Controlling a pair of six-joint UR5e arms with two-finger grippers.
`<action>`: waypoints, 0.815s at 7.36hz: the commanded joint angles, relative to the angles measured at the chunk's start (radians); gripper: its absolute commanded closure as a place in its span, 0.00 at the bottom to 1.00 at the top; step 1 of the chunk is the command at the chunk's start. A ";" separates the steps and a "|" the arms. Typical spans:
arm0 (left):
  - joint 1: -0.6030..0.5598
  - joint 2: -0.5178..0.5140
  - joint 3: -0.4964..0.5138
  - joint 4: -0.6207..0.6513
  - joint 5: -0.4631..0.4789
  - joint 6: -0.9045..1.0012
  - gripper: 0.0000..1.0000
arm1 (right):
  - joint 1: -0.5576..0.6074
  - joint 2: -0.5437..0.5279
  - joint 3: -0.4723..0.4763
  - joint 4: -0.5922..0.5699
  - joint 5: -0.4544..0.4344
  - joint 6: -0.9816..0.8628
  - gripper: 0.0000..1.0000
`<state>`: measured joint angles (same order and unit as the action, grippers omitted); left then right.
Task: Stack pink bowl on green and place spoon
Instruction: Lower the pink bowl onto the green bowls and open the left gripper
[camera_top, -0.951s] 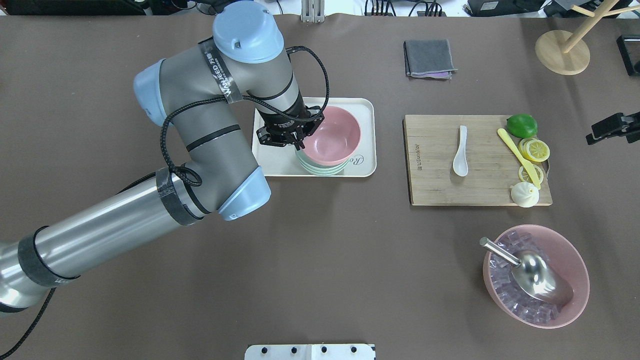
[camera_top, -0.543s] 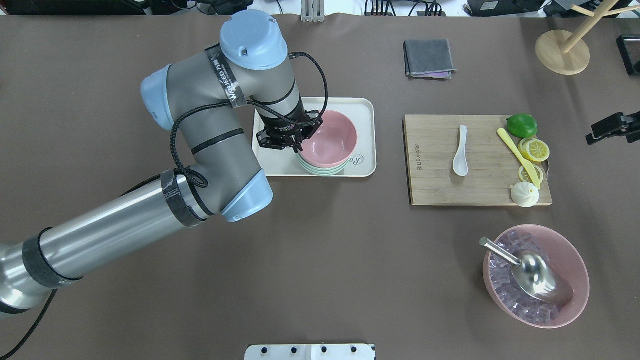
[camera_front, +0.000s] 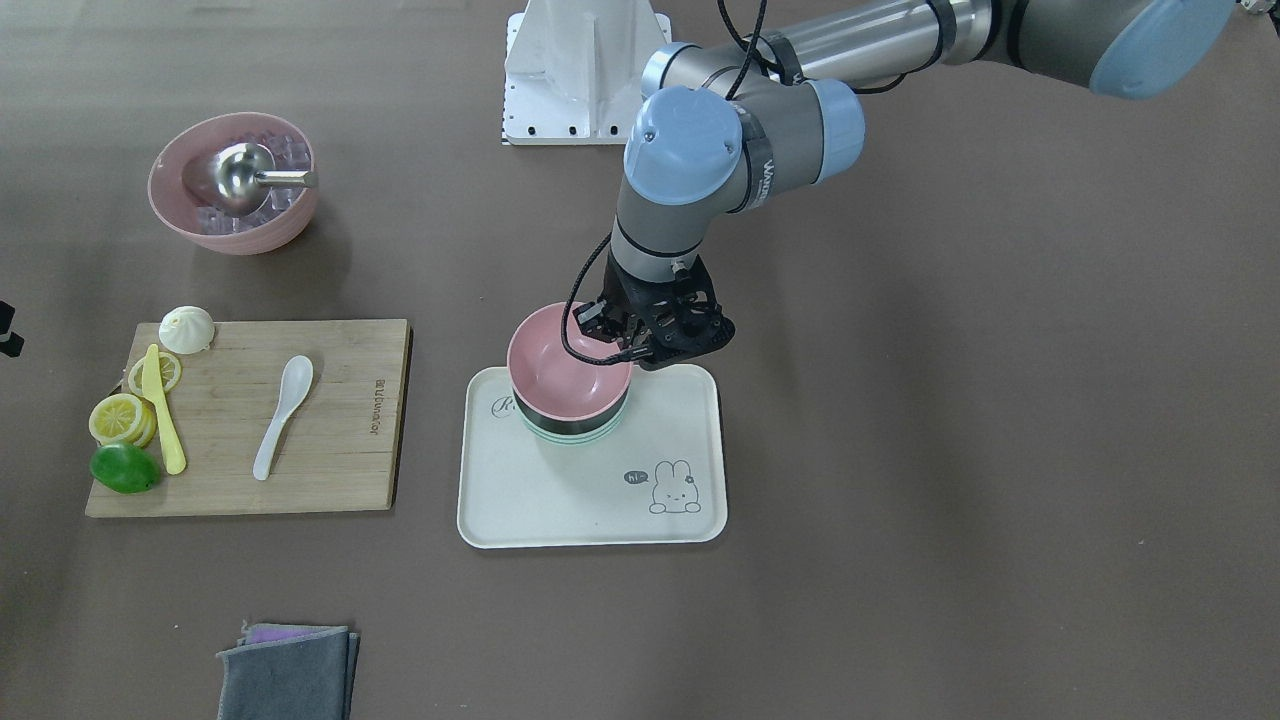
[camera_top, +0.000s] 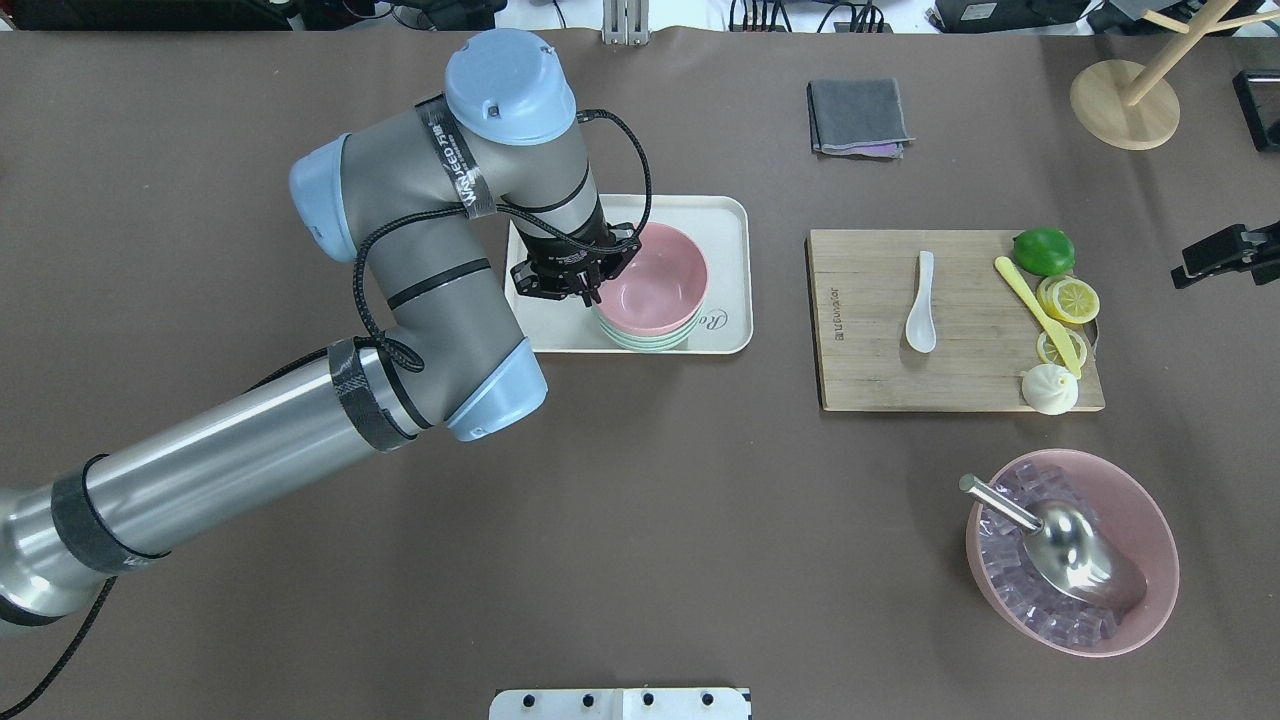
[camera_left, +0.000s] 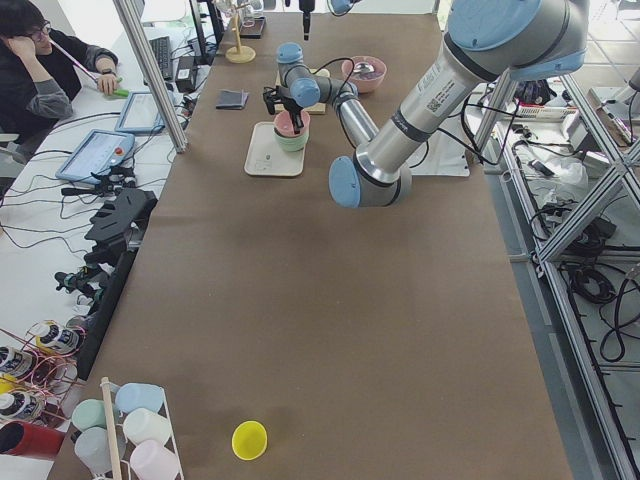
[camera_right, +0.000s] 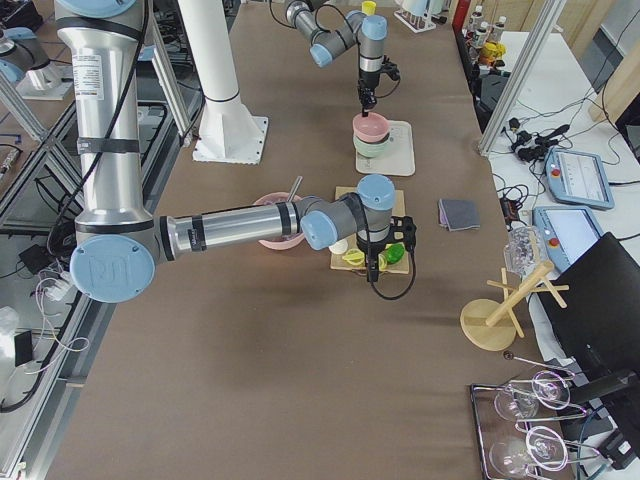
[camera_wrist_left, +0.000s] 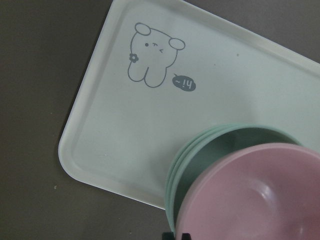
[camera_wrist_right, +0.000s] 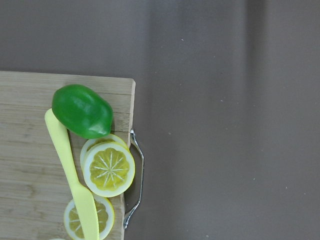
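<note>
Where the worktop (camera_top: 640, 520) carries cutting board (camera_top: 870, 340) and tray (camera_top: 725, 215), pink bowl (camera_top: 660, 280) hangs just above green bowl (camera_top: 640, 342), left end effector (camera_top: 592, 292) pinching its rim. Spoon (camera_top: 921, 305) lies on the board, well to that arm's right, nearer the right end effector (camera_right: 376, 268), which is open. Its long axis runs toward and away from the robot, scoop end robot-side.

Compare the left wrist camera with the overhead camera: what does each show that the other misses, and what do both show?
Only the left wrist view shows the rabbit drawing on the tray, hidden from above. Only the overhead view shows the white spoon on the cutting board, the grey cloth, and the ice bowl with its metal scoop. Both show the pink bowl over the stacked green bowls on that tray.
</note>
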<state>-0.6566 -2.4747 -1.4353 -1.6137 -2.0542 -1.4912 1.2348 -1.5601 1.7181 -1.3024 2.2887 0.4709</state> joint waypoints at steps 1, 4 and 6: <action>0.002 -0.003 0.030 -0.034 0.003 -0.003 1.00 | 0.000 0.000 0.000 0.000 0.000 0.000 0.00; 0.002 -0.004 0.041 -0.041 0.005 -0.004 1.00 | 0.000 0.000 -0.002 0.000 0.000 0.000 0.00; 0.003 -0.004 0.041 -0.041 0.019 -0.006 1.00 | -0.002 0.000 -0.002 0.000 0.002 0.000 0.00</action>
<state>-0.6546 -2.4788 -1.3952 -1.6548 -2.0409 -1.4965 1.2346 -1.5601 1.7168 -1.3024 2.2891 0.4709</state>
